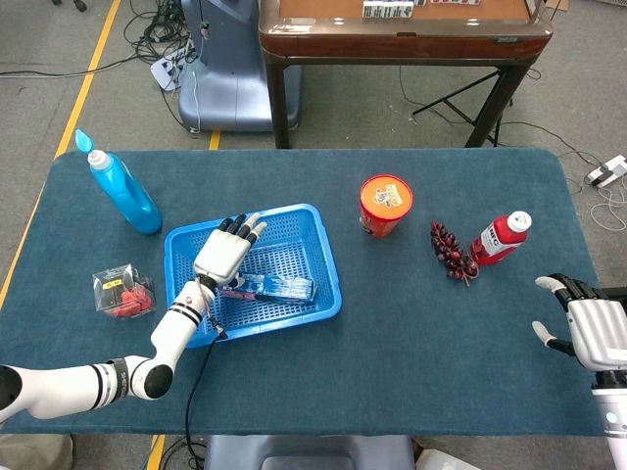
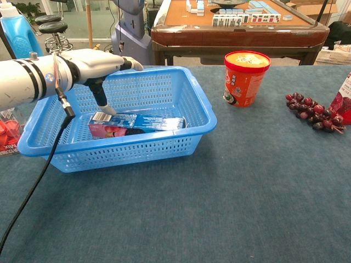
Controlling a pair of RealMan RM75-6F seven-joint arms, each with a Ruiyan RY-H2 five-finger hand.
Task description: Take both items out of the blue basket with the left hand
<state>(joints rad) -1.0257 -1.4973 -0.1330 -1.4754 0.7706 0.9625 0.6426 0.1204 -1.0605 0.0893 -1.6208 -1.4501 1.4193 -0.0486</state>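
one item is visible in the blue basket [image 2: 194, 104]: a long flat toothpaste box [image 2: 137, 123], lying on the basket floor just below and ahead of the left hand [image 1: 221, 257]. whether a second item lies under or behind it cannot be told.

left hand: above the left part of the basket, fingers extended, thumb [image 2: 102, 101] pointing down with its tip at or just above the near-left end of the box. nothing grasped, as far as the views show. right hand [image 1: 590, 331]: far off to the right at the table edge, fingers spread, holding nothing.

handling, judged: the box looks like light, stiff cardboard with a glossy skin, so likely slippery and easy to dent. best hold is probably across the narrow width near the middle, thumb on one long side and fingers on the other; an end grip would let it swing.

surface: dark blue cloth-covered table [image 1: 392, 333]. away from the hand sit a blue bottle [image 1: 123, 191], a small red pack [image 1: 122, 292], an orange cup [image 1: 385, 205], grapes [image 1: 451, 251], a red bottle [image 1: 501, 238]. beyond the table: grey floor, cables, a wooden mahjong table [image 2: 236, 24].
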